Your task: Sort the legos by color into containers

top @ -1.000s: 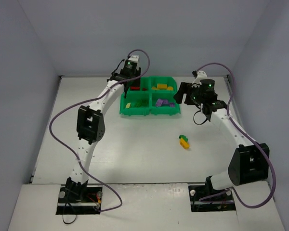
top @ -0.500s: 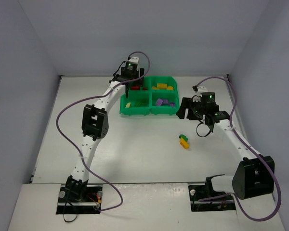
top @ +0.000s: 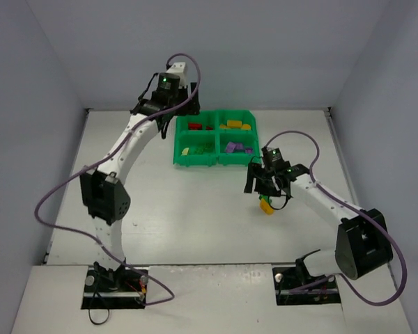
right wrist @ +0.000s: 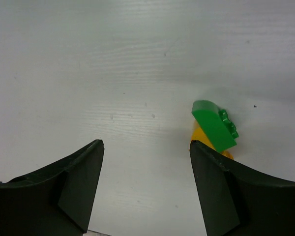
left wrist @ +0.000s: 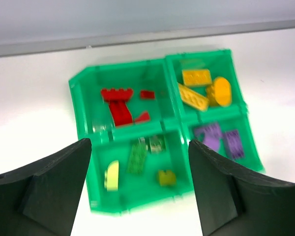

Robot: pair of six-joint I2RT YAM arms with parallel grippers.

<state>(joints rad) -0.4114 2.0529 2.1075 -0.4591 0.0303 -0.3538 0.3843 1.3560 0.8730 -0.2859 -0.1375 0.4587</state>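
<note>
Right fingers (right wrist: 78,191) stand wide apart and empty, low over the surface (right wrist: 137,73). The green brick (right wrist: 214,125) lies just ahead of them, off to one side: in the wrist view it lines up with one finger and not with the middle of the gap. It sits tilted on a yellow brick (right wrist: 202,138), the two touching, well apart from the tray (top: 216,164).

We judge the step in hand to be the pick of this green brick. To do it well, we should first slide sideways until the brick sits in the middle of the gap, and only then go down. If we go down as we are, one finger would land on the brick and knock it away. We should close on the green one's flat sides, above the yellow one. We cannot tell whether the two are pressed together, so we should lift slowly and see whether the yellow brick comes up too. If it does, both must not go into one place. Green belongs in the green compartment (left wrist: 137,188), at the tray's near left in the top view. Yellow belongs in the yellow compartment (left wrist: 224,64), at the far right.

Left fingers (left wrist: 54,187) are likewise wide and hold nothing. They hang high beside the tray's far left corner, out of our path.
</note>
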